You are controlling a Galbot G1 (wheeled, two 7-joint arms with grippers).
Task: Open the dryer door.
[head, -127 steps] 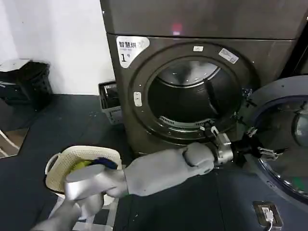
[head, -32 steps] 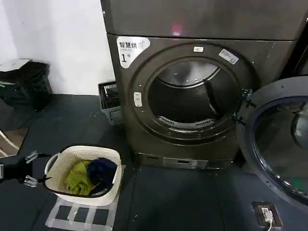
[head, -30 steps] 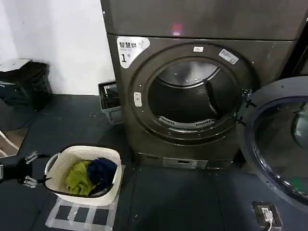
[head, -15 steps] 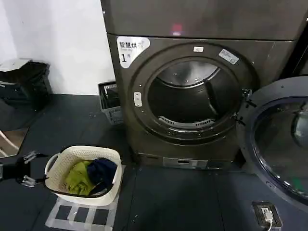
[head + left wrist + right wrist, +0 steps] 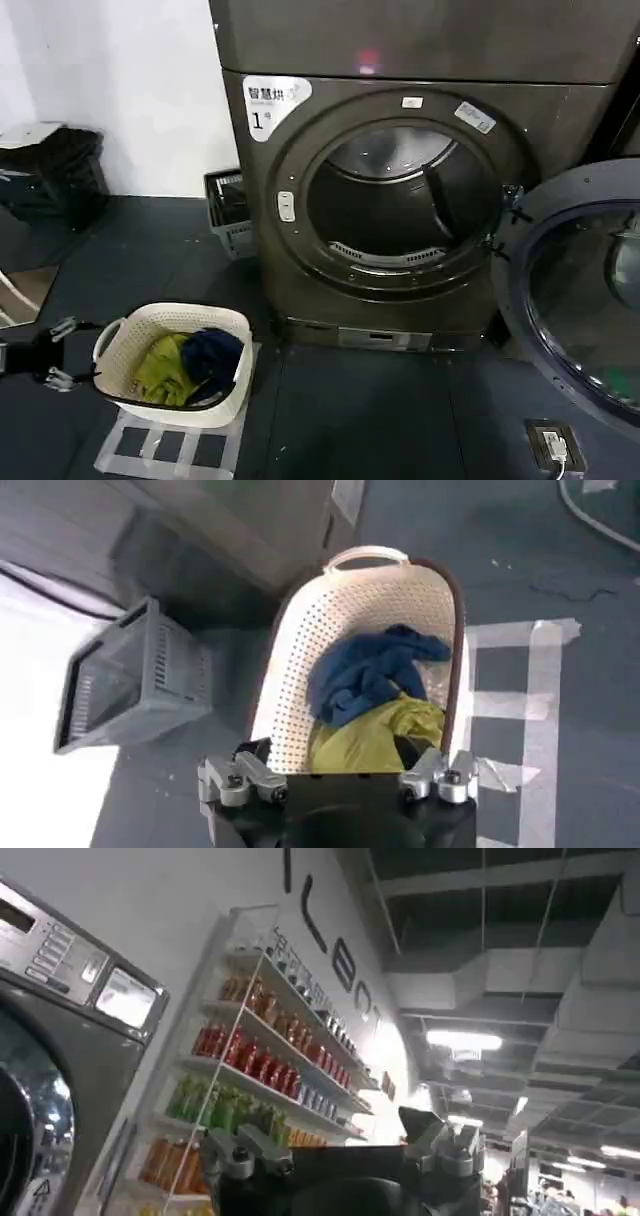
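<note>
Dryer door [image 5: 585, 300] stands swung fully open at the right of the head view, hinged on the right edge of the dryer [image 5: 400, 190], its chrome ring and dark glass facing me. Going left to right: my left gripper [image 5: 55, 352] hovers low at the far left, fingers spread with nothing between them, just beside the handle of the cream laundry basket [image 5: 120, 345]. From the left wrist view I see that basket [image 5: 300, 670] holding a blue garment [image 5: 370, 670] and a yellow-green garment [image 5: 375, 735]. A grey crate [image 5: 228, 210] sits against the dryer's left side. The drum opening [image 5: 400, 205] is exposed. My right gripper [image 5: 340, 1148] points up toward a shelf of bottles [image 5: 250, 1068], fingers apart.
</note>
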